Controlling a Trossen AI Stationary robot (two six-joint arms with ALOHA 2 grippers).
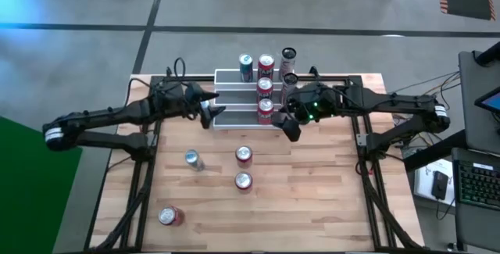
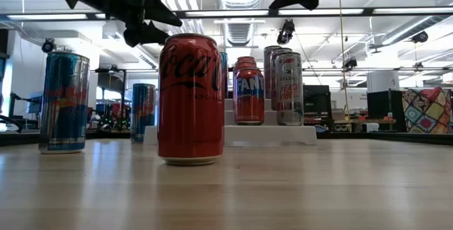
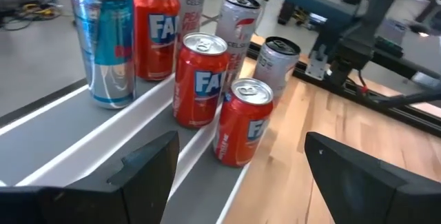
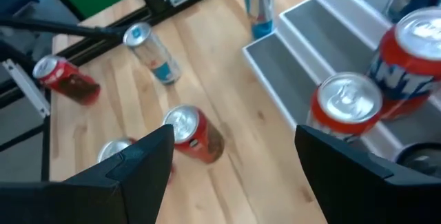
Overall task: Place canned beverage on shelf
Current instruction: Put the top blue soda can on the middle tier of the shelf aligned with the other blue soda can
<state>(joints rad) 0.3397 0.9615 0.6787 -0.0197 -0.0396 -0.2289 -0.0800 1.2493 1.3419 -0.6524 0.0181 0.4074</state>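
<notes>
The white and grey stepped shelf [image 1: 234, 98] stands at the table's far middle. It holds a blue can [image 3: 103, 41], red cans [image 3: 200, 79] and silver cans [image 3: 279, 62] upright on its steps. Several loose cans stand on the wood nearer the front, among them a red one [image 1: 244, 155] and a blue-silver one [image 1: 193, 159]. My left gripper [image 1: 211, 112] hovers open above the shelf's left part. My right gripper [image 1: 287, 125] hovers open in the air at the shelf's right front. Neither holds a can.
Another red can [image 1: 243, 180] stands behind the first, and one [image 1: 169, 216] is near the front left corner. A blue can [image 4: 258, 3] stands by the shelf's left end. Bare wood lies right of the loose cans [image 1: 312, 191]. Black frame rails [image 1: 367, 168] run along both table sides.
</notes>
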